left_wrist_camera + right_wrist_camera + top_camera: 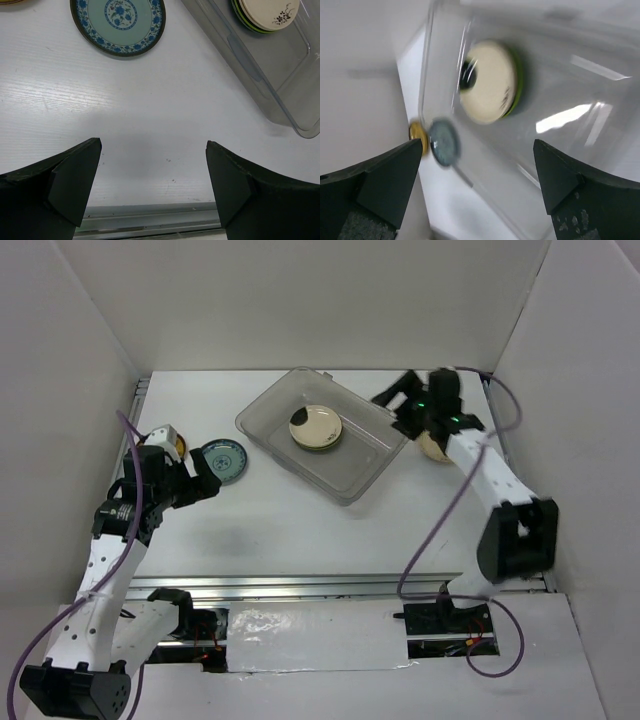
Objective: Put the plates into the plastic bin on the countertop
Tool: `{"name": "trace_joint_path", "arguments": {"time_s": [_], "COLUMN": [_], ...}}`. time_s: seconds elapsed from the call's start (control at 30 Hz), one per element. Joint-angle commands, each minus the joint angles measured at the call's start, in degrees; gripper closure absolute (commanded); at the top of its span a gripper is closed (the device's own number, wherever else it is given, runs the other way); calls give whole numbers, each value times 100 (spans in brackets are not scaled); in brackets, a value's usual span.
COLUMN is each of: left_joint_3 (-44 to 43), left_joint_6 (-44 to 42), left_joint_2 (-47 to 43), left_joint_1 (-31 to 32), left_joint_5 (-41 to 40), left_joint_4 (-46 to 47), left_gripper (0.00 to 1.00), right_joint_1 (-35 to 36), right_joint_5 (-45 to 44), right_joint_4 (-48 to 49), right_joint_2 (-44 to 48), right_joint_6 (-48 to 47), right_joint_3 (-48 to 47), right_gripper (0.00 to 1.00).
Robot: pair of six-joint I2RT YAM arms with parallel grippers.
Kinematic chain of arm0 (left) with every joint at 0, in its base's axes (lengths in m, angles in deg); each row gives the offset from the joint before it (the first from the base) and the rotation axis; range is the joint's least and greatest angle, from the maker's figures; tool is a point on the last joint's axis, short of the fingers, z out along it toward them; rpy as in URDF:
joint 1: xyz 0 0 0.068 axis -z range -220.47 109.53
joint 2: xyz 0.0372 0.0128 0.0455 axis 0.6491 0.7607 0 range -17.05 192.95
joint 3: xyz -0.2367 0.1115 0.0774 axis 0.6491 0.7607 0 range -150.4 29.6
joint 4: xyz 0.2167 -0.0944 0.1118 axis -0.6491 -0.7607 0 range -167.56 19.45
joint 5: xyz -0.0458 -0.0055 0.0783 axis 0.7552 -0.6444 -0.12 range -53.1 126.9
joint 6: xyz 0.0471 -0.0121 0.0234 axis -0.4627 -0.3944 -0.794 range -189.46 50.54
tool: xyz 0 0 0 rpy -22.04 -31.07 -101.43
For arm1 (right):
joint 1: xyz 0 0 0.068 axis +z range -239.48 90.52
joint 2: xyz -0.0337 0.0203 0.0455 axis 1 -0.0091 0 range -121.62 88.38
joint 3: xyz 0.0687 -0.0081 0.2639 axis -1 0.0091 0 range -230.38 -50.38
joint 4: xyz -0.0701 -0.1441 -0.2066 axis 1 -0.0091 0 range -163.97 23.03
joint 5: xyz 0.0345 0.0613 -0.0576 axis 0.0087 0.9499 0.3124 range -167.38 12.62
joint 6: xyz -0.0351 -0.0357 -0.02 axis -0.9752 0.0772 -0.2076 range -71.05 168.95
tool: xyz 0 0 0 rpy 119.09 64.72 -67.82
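White walls (330,300) box in the countertop (300,530). The left claw (152,150) is spread and empty, the teal plate (118,25) lying clear just ahead. The right claw (476,145), also spread and empty, hangs over the bin (260,405), where a stack (317,427) of plates sits.

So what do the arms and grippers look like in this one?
The left arm and right arm have white links with black joints and a purple cable trailing along each. The fingers are matte black wedges. A green light glows at the right wrist.
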Motion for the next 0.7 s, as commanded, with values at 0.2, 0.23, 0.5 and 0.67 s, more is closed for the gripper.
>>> {"name": "trace_joint_path", "arguments": {"time_s": [0.2,0.23,0.5,0.67], "left_joint_3": [8,8,26,17], "left_joint_6": [55,55,20,-15], "left_joint_2": [-160,-143,-213,-178], "left_joint_1": [-23,-32,-23,-23], "left_joint_5": [-286,-251,-154,-154], "left_joint_4": [133,150,185,194], "left_gripper": [1,1,1,1], "right_joint_1": [-2717,-2779,-3403,-3430], "right_joint_5": [-713,-713,-107,-1], "right_joint_4": [2584,3057,2922,2632], "right_joint_2": [1527,1466,1,-731], "right_joint_6": [838,838,1014,996], "right_joint_3": [3388,3581,2952,2476], "right_gripper": [1,1,3,14]}}
